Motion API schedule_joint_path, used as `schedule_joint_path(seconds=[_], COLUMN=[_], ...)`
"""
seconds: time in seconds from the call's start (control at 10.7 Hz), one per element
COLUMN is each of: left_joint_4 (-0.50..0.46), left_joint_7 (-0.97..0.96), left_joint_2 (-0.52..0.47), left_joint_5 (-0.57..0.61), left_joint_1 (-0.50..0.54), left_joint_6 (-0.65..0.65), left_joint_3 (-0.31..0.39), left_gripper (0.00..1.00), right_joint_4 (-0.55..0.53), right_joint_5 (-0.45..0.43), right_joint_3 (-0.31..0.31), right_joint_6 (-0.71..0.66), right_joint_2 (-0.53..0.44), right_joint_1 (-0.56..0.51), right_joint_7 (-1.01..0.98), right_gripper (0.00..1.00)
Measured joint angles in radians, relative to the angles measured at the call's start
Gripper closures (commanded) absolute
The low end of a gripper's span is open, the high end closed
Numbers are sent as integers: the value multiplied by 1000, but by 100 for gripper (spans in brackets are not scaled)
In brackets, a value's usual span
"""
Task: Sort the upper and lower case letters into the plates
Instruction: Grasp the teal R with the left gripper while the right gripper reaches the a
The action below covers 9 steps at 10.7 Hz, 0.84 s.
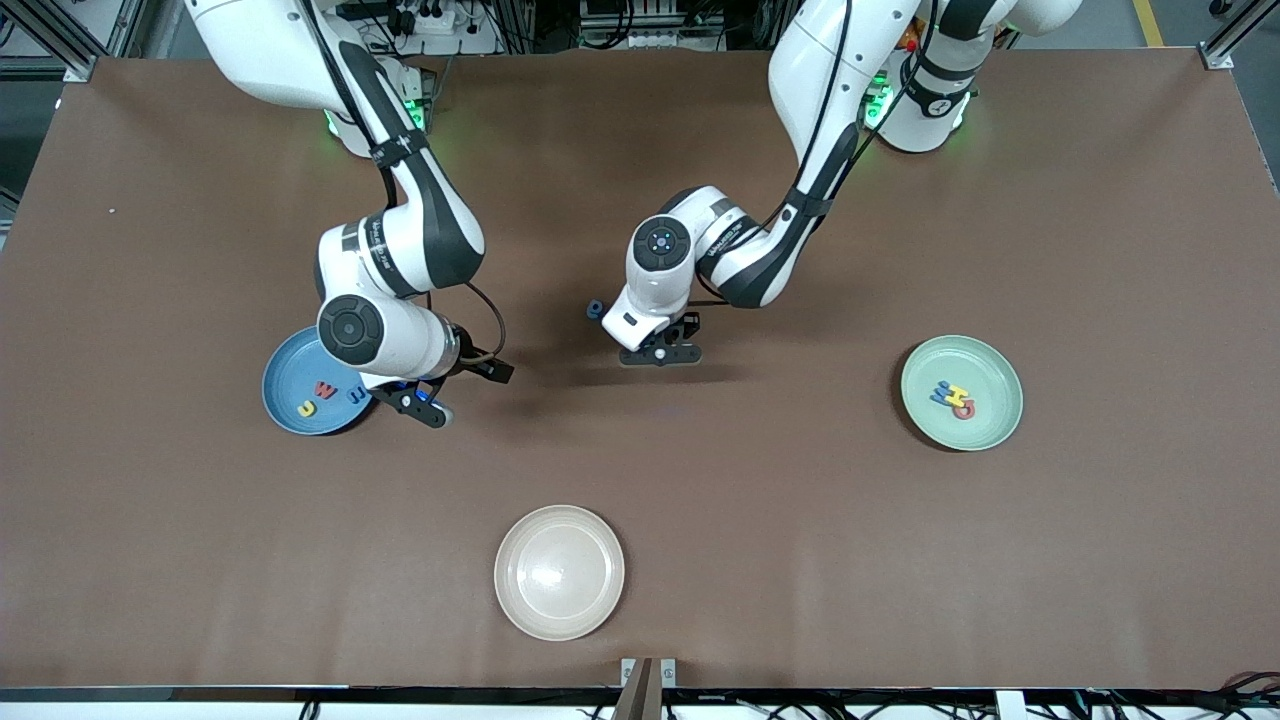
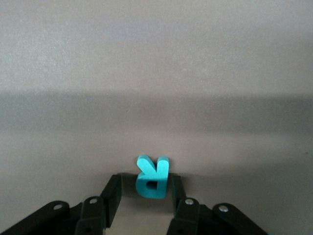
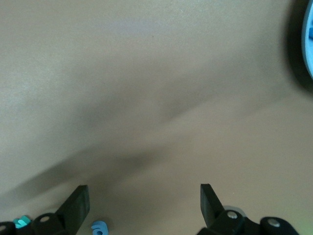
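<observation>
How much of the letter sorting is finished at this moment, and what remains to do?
Three letters lie in the blue plate and three in the green plate. The left gripper, low over the table's middle, has its jaws around the teal R. A small blue letter remains on the table. The right gripper waits open beside the blue plate.

A brown table (image 1: 900, 560) fills nearly the whole front view, its surface plain and matte. On it, near the camera's edge and about midway along the table's length, sits a cream-beige plate (image 1: 559, 571), round and shallow, with nothing in it and a soft sheen at its centre. At that same edge, just below the plate, a small metal bracket (image 1: 648, 673) sticks up.
</observation>
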Motion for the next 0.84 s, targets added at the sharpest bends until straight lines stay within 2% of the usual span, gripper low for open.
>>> schedule_joint_path(seconds=[0.19,0.28,0.37,0.84], left_joint_4=[1,2,2,33], left_joint_7=[20,20,20,26], left_joint_2=[4,6,5,-16], left_joint_5=[0,0,0,22], left_joint_1=[5,6,6,20], left_joint_6=[0,0,-1,-7], left_joint_3=[2,2,2,9], left_gripper=[61,68,98,100], right_joint_4=[-7,-7,-8,-19], right_joint_5=[0,0,0,4], right_joint_3=[0,0,0,9], right_joint_6=[5,6,6,30], right_joint_2=[0,0,0,0], right_joint_1=[0,0,0,9], right_joint_7=[0,0,1,25], right_gripper=[0,0,0,0])
